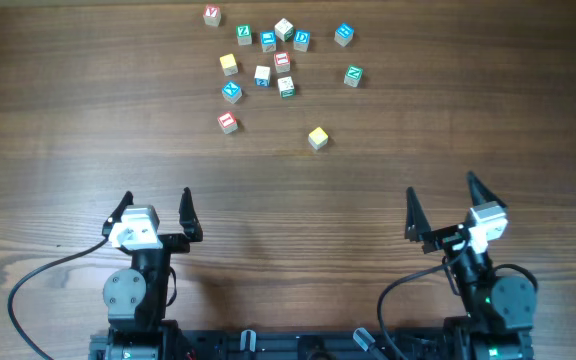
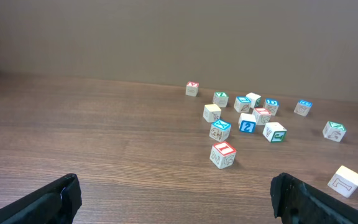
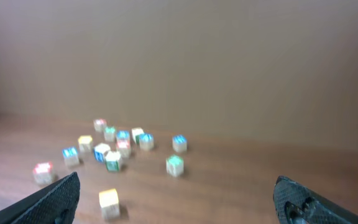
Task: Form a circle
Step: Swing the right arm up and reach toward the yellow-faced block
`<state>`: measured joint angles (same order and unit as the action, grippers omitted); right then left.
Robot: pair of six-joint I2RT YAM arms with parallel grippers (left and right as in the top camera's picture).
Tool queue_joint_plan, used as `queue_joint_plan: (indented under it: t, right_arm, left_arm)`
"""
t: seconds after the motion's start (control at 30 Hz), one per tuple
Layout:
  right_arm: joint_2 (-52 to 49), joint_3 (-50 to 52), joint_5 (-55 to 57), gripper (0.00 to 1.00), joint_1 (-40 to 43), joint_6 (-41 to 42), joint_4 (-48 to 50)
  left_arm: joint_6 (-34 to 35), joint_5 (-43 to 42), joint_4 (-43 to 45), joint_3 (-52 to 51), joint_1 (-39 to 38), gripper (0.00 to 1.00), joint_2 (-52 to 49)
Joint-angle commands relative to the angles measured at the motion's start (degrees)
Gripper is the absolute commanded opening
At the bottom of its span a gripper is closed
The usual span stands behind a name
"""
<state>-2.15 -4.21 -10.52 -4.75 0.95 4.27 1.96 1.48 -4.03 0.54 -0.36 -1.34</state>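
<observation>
Cubes (image 1: 282, 62) cluster by the far table (image 1: 298, 190) edge; left hand (image 1: 157, 196) and right hand (image 1: 441, 185) gape empty.

Two black arms (image 1: 133, 290) trail black cables (image 1: 28, 278), a white block (image 1: 136, 230) seated just behind each pointed-fingered claw (image 1: 155, 205).

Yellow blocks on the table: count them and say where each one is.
2. The far yellow block sits on the left of the scattered blocks; the near yellow block lies alone on the near side. None seems hidden.
</observation>
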Motion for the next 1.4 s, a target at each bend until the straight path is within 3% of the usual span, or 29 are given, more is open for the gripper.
queue_joint_plan:
  t: [0.0,0.33,0.87,0.97,1.37]
  right_arm:
    - [-4.1,-9.8,-1.8,1.0,0.3,2.2,0.7]
    - [-33.9,-45.7,-9.9,1.0,0.3,0.5,-11.1]
    - [-96.7,-122.2,-15.9,1.0,0.3,-5.4,-62.8]
    - [-104.5,-127.9,-15.9,1.0,0.2,-5.4,-65.7]
    - [-123.3,-128.1,-15.9,1.0,-1.5,-8.0,-64.9]
  left_arm:
    - [-0.9,0.1,-0.1,-0.2,0.3,1.0,-0.2]
    - [-0.9,0.1,-0.1,-0.2,0.3,1.0,-0.2]
    - [-0.9,0.1,-0.1,-0.2,0.3,1.0,-0.2]
    - [-0.9,0.1,-0.1,-0.2,0.3,1.0,-0.2]
    - [-0.9,0.1,-0.1,-0.2,0.3,1.0,-0.2]
